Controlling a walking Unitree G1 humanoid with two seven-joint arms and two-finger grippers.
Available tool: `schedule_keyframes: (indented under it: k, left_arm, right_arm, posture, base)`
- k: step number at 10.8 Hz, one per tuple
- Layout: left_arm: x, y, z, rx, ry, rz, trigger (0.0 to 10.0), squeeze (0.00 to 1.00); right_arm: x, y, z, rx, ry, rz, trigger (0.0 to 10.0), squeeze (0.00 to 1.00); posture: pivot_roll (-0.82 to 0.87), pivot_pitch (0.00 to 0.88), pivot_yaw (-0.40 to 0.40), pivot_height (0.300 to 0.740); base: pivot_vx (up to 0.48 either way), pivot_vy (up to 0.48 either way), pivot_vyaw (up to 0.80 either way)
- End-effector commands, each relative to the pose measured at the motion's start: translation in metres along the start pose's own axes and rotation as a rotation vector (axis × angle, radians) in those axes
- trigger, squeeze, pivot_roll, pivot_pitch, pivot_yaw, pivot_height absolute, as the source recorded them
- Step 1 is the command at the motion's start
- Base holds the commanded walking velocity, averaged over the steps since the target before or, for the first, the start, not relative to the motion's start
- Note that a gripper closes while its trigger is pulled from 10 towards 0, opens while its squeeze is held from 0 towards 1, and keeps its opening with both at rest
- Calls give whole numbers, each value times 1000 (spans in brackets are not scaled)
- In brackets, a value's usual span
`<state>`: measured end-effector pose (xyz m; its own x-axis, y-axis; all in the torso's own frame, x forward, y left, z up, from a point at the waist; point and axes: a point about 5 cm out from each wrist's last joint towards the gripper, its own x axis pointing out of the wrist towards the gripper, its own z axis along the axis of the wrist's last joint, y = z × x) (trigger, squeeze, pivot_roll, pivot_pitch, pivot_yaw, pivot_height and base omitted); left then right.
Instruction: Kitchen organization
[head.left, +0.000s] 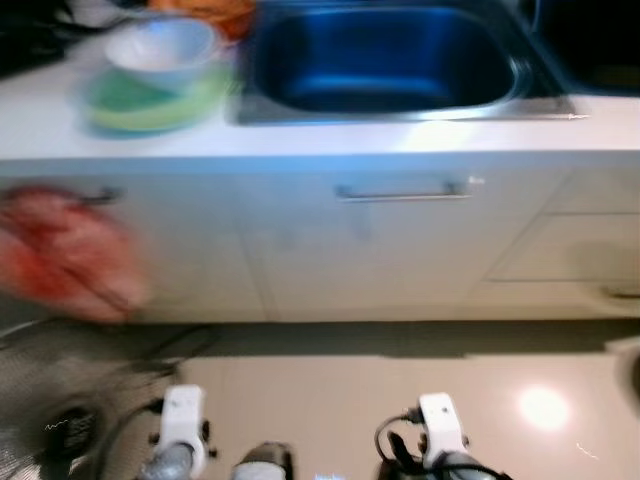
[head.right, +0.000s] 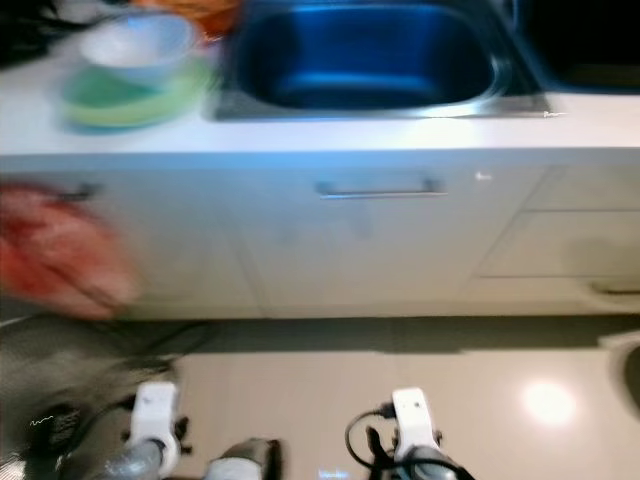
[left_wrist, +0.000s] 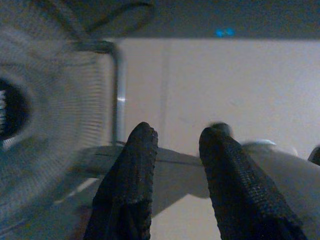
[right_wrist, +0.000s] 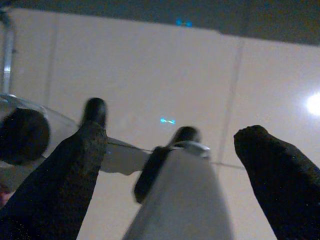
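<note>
We stand before the counter (head.left: 400, 140), arms hanging low, so this seems the approach step. Our left gripper (left_wrist: 175, 145) and right gripper (right_wrist: 170, 150) are both parted and empty. The bowl (head.left: 165, 48) sits in a green plate (head.left: 150, 105) beside the sink (head.left: 385, 60). Next we must step closer and raise an arm.
</note>
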<state>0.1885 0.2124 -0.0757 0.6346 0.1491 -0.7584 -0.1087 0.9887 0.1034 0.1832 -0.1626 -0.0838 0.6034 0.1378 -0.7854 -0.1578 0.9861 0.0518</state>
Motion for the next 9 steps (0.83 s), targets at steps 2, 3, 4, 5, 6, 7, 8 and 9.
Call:
schedule_keyframes:
  k: [2, 3, 4, 5, 6, 7, 8, 9]
  left_arm:
    - [-2, -7, -10, -2, 29, -19, 10000, 0]
    - [-2, -7, -9, -6, 24, -22, 10000, 0]
    - [-2, -8, -6, -21, 6, -29, 10000, 0]
    - [-1, -7, -5, -19, 0, -22, 10000, 0]
    - [-1, -7, -5, -13, 5, -15, 10000, 0]
    - [-1, -7, -5, -9, 6, -15, 10000, 0]
    - [-1, -7, -5, 2, 13, -15, 10000, 0]
    - [-1, -7, -5, 3, 15, -16, 10000, 0]
  right_arm:
    - [-4, -6, -14, 12, 35, -17, 10000, 0]
    - [-4, -6, -14, 12, 35, -16, 10000, 0]
    - [-4, -6, -13, 14, 30, -11, 10000, 0]
    - [-4, -5, -13, 16, 27, -9, 10000, 0]
    - [-4, -5, -13, 16, 26, -8, 10000, 0]
    - [-4, -5, -12, 17, 25, -7, 10000, 0]
    - [-4, -4, -12, 13, 24, -5, 10000, 0]
    - [-4, -4, -12, 11, 24, -5, 10000, 0]
  posture:
    - [98, 197, 61, 740]
    - [98, 198, 62, 740]
    - [99, 198, 61, 740]
    - [99, 198, 62, 740]
    - [99, 197, 62, 740]
    - [99, 196, 63, 740]
    - [100, 192, 64, 740]
    - [100, 189, 63, 740]
  base:
    - [0, 0, 0]
    - [0, 0, 0]
    - [0, 0, 0]
    - [0, 0, 0]
    - [0, 0, 0]
    - [0, 0, 0]
    - [0, 0, 0]
    - [0, 0, 0]
